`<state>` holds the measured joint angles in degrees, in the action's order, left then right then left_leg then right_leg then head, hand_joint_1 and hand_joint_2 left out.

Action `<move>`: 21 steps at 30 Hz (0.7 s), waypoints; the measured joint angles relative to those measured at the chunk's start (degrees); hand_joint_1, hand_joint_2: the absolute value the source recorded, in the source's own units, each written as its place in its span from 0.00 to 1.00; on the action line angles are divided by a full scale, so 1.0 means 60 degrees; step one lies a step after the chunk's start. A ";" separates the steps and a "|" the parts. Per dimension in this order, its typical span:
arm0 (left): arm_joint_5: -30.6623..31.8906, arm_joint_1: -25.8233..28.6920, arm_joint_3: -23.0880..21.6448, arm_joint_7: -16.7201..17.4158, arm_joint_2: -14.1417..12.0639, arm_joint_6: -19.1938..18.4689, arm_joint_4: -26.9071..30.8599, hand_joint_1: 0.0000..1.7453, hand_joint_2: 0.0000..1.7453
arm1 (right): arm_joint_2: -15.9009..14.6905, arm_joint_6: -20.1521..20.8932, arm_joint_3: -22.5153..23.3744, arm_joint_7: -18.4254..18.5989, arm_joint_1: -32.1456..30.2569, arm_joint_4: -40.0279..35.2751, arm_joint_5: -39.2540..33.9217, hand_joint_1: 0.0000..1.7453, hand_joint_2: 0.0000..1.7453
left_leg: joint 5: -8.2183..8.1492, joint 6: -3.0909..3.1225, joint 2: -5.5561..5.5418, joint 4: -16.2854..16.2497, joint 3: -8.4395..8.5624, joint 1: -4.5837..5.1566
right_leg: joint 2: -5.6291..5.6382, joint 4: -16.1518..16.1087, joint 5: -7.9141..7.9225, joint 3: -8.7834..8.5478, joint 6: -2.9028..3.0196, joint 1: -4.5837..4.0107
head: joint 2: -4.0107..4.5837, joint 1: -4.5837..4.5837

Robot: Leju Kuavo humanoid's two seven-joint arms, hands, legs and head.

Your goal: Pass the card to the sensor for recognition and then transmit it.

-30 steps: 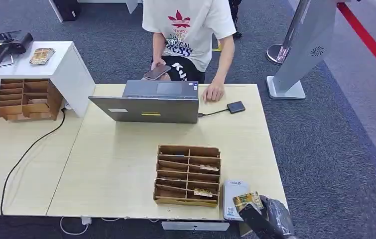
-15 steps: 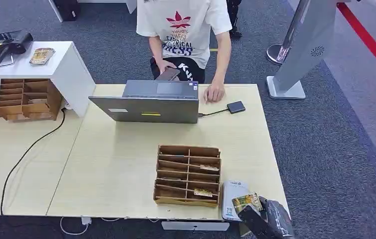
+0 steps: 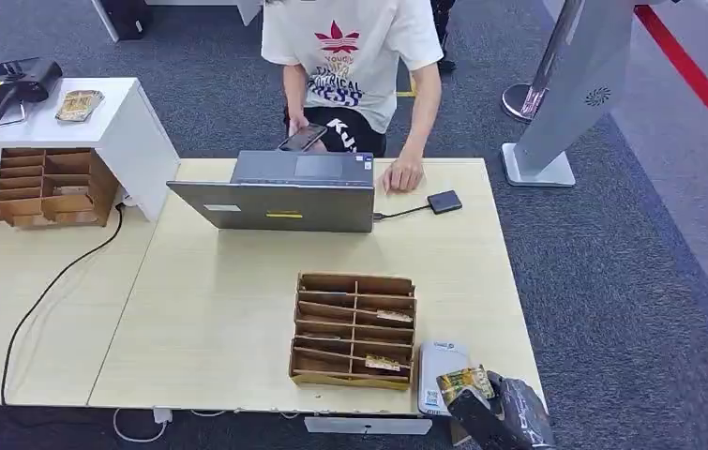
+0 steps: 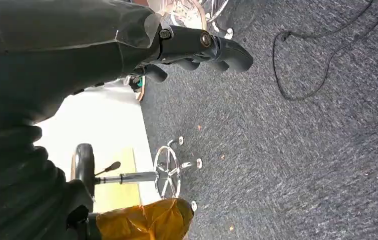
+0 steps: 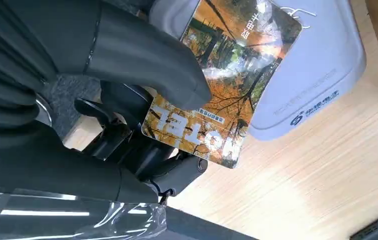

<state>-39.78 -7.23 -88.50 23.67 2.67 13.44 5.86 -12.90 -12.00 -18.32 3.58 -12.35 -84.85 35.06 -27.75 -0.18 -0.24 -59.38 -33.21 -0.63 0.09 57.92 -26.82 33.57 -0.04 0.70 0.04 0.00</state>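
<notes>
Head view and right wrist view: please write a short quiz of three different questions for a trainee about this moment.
1. True or false: the right hand holds the card over the white sensor.
2. What word is printed large on the card?
3. Where does the wooden organizer stand relative to the sensor? A: beside it, toward the robot's left. B: behind the laptop. C: on the floor.

Key: 1 true. 2 HOTEL. 3 A.
</notes>
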 joint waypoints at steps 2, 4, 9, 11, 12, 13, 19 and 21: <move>0.0000 0.0000 0.0000 -0.0004 0.0000 0.0000 0.0000 0.00 1.00 | -0.0004 -0.0011 -0.0011 0.0000 -0.0002 0.0000 -0.0018 1.00 1.00 | 0.0000 0.0000 0.0000 0.0000 0.0000 0.0000 | 0.0000 0.0000 0.0000 0.0000 0.0000 0.0000 | 0.0000 0.0000; 0.0000 0.0000 0.0000 -0.0004 0.0000 0.0000 0.0000 0.00 1.00 | -0.0011 -0.0026 -0.0022 0.0007 -0.0003 0.0000 -0.0025 1.00 1.00 | 0.0000 0.0000 0.0000 0.0000 0.0000 0.0000 | 0.0000 0.0000 0.0000 0.0000 0.0000 0.0000 | 0.0000 0.0000; 0.0004 0.0000 0.0000 -0.0029 0.0000 0.0004 0.0000 0.00 1.00 | -0.0033 -0.0051 -0.0044 0.0033 -0.0003 -0.0004 -0.0036 1.00 1.00 | 0.0000 0.0000 0.0000 0.0000 0.0000 0.0000 | 0.0000 0.0000 0.0000 0.0000 0.0000 0.0000 | 0.0000 0.0000; 0.0004 0.0000 0.0000 -0.0033 0.0000 0.0007 0.0000 0.00 1.00 | -0.0040 -0.0062 -0.0047 0.0044 -0.0003 -0.0004 -0.0040 1.00 1.00 | 0.0000 0.0000 0.0000 0.0000 0.0000 0.0000 | 0.0000 0.0000 0.0000 0.0000 0.0000 0.0000 | 0.0000 0.0000; 0.0004 0.0000 0.0000 -0.0033 0.0000 0.0011 0.0000 0.00 1.00 | -0.0047 -0.0066 -0.0051 0.0044 -0.0004 -0.0011 -0.0040 1.00 1.00 | 0.0000 0.0000 0.0000 0.0000 0.0000 0.0000 | 0.0000 0.0000 0.0000 0.0000 0.0000 0.0000 | 0.0000 0.0000; 0.0004 0.0000 0.0000 -0.0033 0.0000 0.0011 0.0000 0.00 1.00 | -0.0055 -0.0069 -0.0055 0.0044 -0.0006 -0.0018 -0.0040 1.00 1.00 | 0.0000 0.0000 0.0000 0.0000 0.0000 0.0001 | 0.0000 0.0000 0.0000 0.0000 0.0000 0.0000 | 0.0000 0.0000; 0.0007 0.0000 0.0000 -0.0040 0.0000 0.0015 0.0000 0.00 1.00 | -0.0062 -0.0073 -0.0062 0.0044 -0.0008 -0.0022 -0.0040 1.00 1.00 | 0.0000 0.0000 0.0000 0.0000 0.0000 0.0001 | 0.0000 0.0000 0.0000 0.0000 0.0000 0.0000 | 0.0000 0.0000; 0.0011 0.0000 0.0000 -0.0040 0.0000 0.0015 0.0000 0.00 1.00 | -0.0069 -0.0084 -0.0066 0.0047 -0.0009 -0.0022 -0.0044 1.00 1.00 | 0.0000 0.0000 0.0000 0.0000 0.0000 0.0001 | 0.0000 0.0000 0.0000 0.0000 0.0000 0.0000 | 0.0000 0.0000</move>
<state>-39.71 -7.23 -88.50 23.43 2.67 13.53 5.86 -13.31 -12.50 -18.71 3.87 -12.40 -84.98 34.80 -27.75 -0.18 -0.24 -59.38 -33.21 -0.62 0.09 57.92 -26.82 33.57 -0.04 0.71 0.04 0.00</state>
